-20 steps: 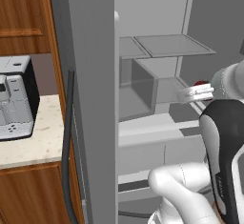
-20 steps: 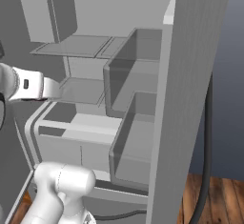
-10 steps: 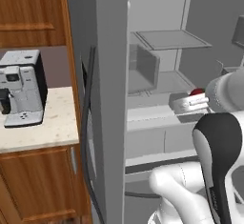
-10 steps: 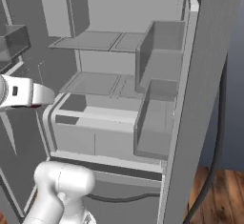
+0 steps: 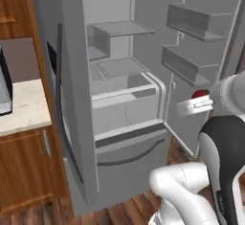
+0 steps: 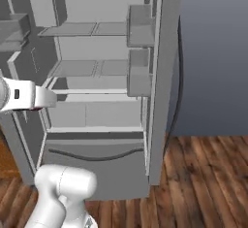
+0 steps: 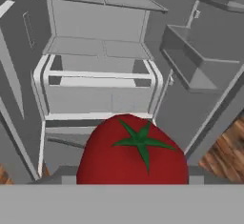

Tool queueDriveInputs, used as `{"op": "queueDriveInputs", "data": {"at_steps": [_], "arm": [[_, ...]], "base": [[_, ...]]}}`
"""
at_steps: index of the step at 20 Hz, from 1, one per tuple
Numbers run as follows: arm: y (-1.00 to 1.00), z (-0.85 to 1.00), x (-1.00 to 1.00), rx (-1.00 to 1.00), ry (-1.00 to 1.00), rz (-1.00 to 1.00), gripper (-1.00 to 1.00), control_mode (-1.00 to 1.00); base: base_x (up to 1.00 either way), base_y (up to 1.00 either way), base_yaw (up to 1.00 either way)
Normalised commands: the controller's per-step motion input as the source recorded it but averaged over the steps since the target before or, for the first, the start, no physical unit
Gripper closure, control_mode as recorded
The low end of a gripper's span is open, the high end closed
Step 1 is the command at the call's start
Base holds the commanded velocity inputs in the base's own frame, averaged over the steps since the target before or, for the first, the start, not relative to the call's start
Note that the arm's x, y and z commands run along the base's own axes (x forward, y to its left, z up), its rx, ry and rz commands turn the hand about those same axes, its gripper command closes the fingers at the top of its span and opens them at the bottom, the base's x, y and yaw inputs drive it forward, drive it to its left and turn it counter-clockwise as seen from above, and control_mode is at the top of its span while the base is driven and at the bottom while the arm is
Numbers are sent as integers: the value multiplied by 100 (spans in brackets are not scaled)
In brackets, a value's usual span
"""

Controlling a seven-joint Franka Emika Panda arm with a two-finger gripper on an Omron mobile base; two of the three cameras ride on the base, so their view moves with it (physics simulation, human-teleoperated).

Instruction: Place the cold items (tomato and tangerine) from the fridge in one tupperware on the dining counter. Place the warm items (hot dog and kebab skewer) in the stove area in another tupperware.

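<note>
A red tomato (image 7: 133,154) with a green star-shaped stem sits right in front of the hand camera, and my gripper is shut on it; the tomato hides the fingertips. From the left base view, the tomato (image 5: 200,94) shows as a small red spot on top of my gripper (image 5: 196,102), held in the air in front of the open fridge (image 5: 124,90) at drawer height. In the right base view my white hand (image 6: 34,98) reaches in from the left edge, before the fridge (image 6: 97,105).
The fridge stands open with bare shelves (image 5: 119,28), a crisper drawer (image 5: 127,104) and door bins (image 5: 189,66) on the right door. A light counter (image 5: 24,109) with a coffee machine (image 5: 4,92) lies to the left. Wood floor (image 6: 203,173) spreads on the right.
Both base views have drawn back from the fridge and swung, so the base has moved. The tomato stays held in my gripper, now outside the fridge interior.
</note>
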Motion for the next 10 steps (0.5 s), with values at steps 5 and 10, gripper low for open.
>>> {"op": "queueDriveInputs", "data": {"at_steps": [5,10], "arm": [[0,0,0,0,0,0,100,100],[0,0,0,0,0,0,100,100]], "base": [[-93,0,-100],[-70,0,-100]]}}
